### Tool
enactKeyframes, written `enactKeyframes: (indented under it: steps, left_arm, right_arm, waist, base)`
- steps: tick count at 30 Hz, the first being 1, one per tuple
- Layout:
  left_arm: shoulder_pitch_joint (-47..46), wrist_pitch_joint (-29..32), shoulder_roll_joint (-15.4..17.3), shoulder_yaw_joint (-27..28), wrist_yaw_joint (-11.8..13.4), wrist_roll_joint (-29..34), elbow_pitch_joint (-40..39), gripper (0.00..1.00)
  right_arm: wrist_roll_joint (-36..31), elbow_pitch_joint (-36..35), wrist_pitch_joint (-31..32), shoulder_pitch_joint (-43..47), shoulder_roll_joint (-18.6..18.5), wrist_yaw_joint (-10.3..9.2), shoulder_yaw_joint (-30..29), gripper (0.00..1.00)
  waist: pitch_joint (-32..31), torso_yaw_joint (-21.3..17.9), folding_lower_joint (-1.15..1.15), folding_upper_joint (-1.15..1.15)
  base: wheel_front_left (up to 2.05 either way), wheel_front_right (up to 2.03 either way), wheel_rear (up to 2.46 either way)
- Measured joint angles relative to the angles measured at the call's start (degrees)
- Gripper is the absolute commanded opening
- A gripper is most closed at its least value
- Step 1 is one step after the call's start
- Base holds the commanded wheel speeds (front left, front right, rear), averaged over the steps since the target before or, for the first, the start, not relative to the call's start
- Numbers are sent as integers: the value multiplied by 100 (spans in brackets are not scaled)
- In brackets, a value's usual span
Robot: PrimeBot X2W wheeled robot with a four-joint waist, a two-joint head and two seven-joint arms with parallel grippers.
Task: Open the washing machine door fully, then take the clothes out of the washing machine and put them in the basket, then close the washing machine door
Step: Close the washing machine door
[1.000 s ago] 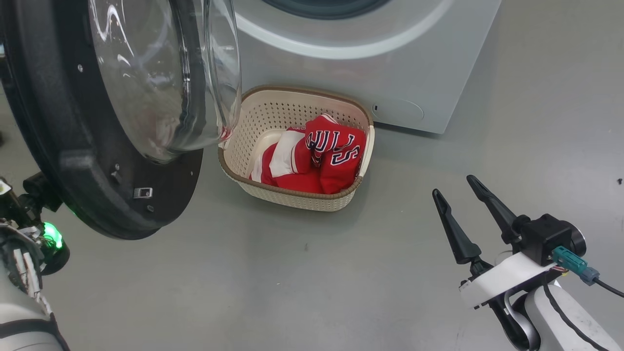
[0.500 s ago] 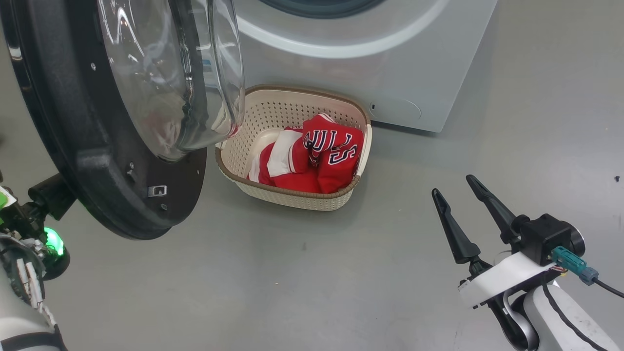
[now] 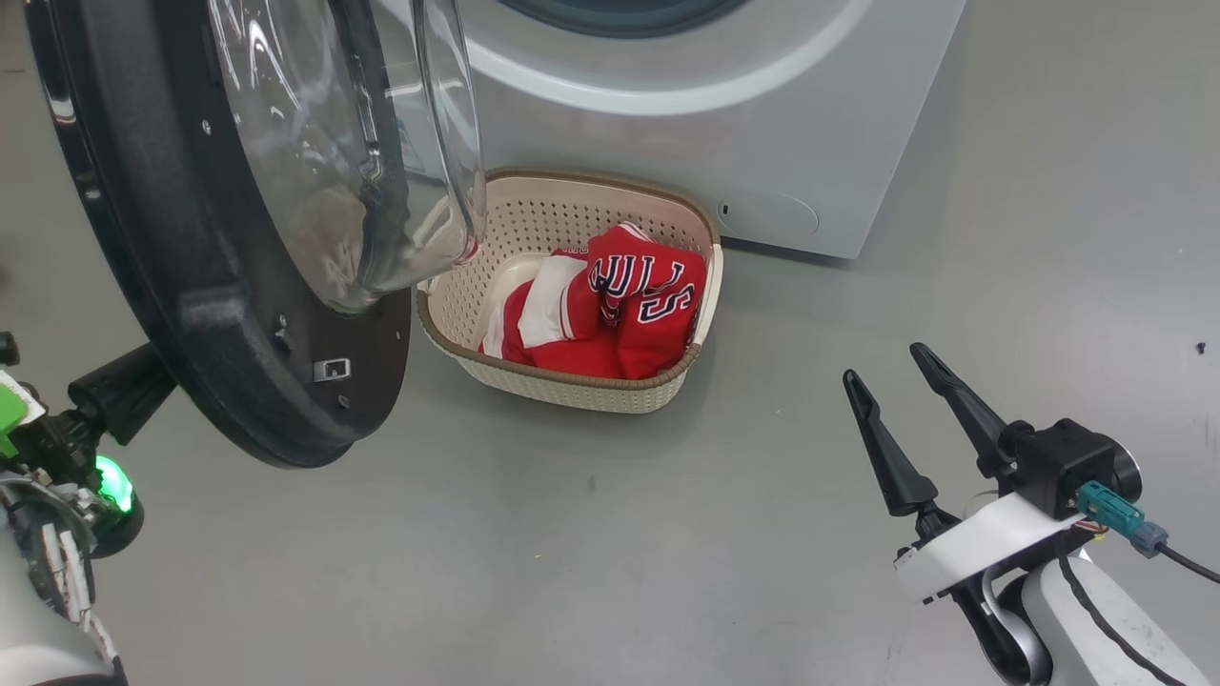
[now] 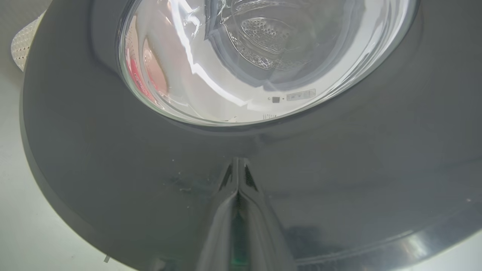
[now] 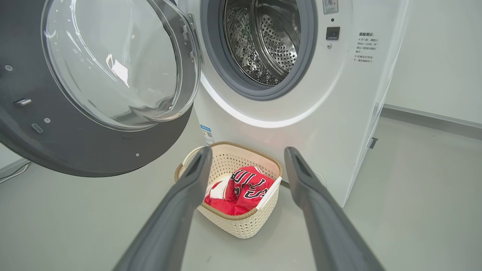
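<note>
clothes (image 3: 624, 310) in basket (image 3: 562, 217), basket before washing machine (image 3: 762, 124)

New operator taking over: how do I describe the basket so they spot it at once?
Start at the big white washing machine with its round door swung open. On the grey floor at the foot of its front sits the basket. It is small, cream, perforated and brown-rimmed, and holds a red jersey.

Glossy black door (image 3: 219, 314) with clear glass; perforated plastic basket (image 3: 572, 386); red cloth (image 3: 639, 305).

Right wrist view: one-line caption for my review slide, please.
Open right gripper faces the washing machine, its door swung open, red clothes lying in the basket below.
</note>
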Motion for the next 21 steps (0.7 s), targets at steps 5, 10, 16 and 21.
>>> enactKeyframes:
  steps: [5, 10, 16, 21]
  left_arm:
    - [130, -341, -25, -73, 1, 57, -263, 0]
    - [193, -898, -35, -96, -35, 270, -564, 0]
    - [269, -1630, -35, -52, -104, 772, -987, 0]
    - [476, -2123, 75, -186, -129, 1396, -1344, 0]
  right_arm:
    - [0, 10, -1, 0, 11, 0, -10, 100]
    - [0, 51, -1, 1, 15, 0, -52, 100]
    - [0, 89, -8, 4, 47, 0, -55, 100]
    - [0, 124, -8, 7, 90, 0, -46, 100]
  waist:
    - [-2, 7, 0, 0]
    - [-22, 61, 0, 0]
    - [-100, 145, 0, 0]
    - [-168, 189, 0, 0]
  base:
    - [0, 0, 0]
    - [0, 0, 0]
    - [0, 0, 0]
    - [0, 0, 0]
